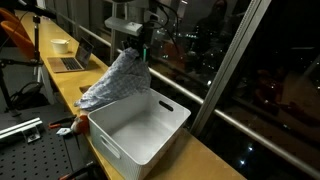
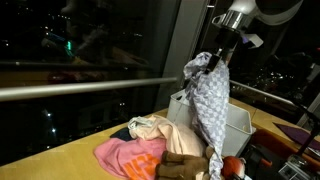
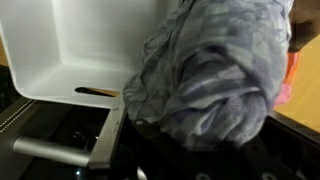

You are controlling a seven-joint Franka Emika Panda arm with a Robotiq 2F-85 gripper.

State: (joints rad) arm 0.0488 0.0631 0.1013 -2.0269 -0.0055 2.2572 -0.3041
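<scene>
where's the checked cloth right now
In both exterior views the checked cloth hangs from the shut gripper near the window, its lower end at the edge of the white bin.

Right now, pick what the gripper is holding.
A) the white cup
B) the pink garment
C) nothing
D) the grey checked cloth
D: the gripper is shut on the grey checked cloth, which hangs from it, lifted off the table, next to the white bin.
</scene>
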